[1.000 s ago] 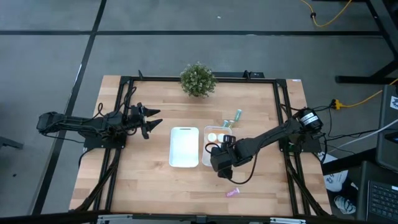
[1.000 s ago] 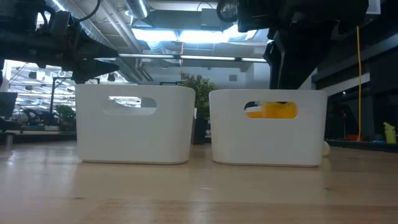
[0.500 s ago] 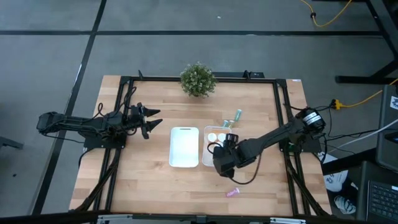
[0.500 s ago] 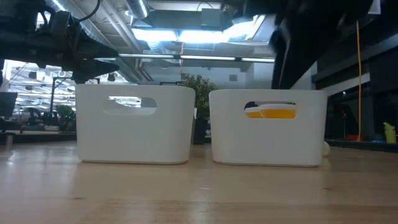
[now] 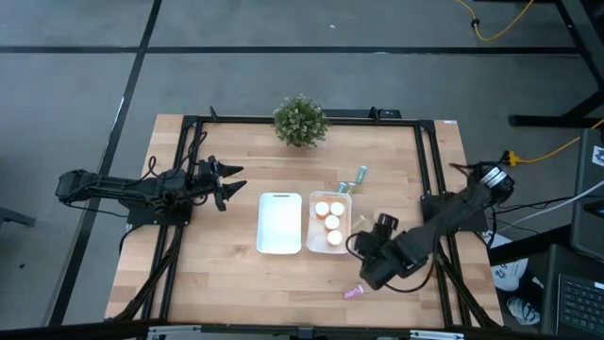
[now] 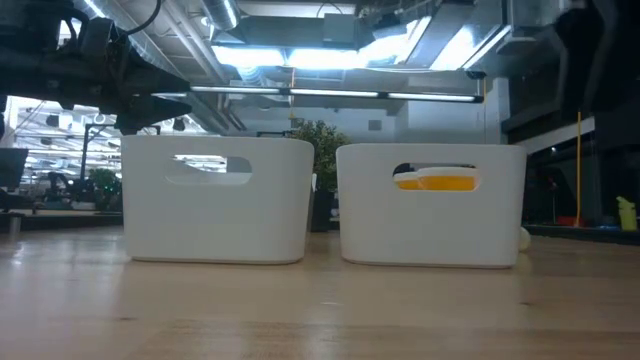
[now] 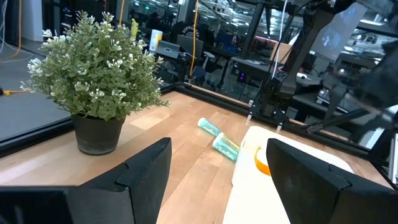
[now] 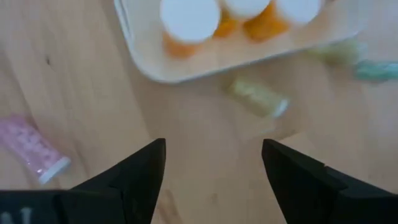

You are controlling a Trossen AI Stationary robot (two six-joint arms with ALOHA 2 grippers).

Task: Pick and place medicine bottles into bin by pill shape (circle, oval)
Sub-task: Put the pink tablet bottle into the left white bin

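In the overhead view we see two white bins at the middle of the table [image 5: 217, 283]. The left bin [image 5: 279, 223] shows nothing inside, while the right bin [image 5: 328, 223] holds four orange bottles [image 5: 331, 223] with white caps. Just above the right bin lie two teal bottles [image 5: 355, 178], and a pink bottle [image 5: 352, 293] lies below it toward the lower centre. The right gripper [image 5: 370, 242] sits just right of the right bin, its fingers [image 8: 140, 171] spread with nothing between them. At centre left the left gripper [image 5: 229, 183] waits, fingers also spread and empty. A potted plant [image 5: 300, 121] stands at the table's upper edge.
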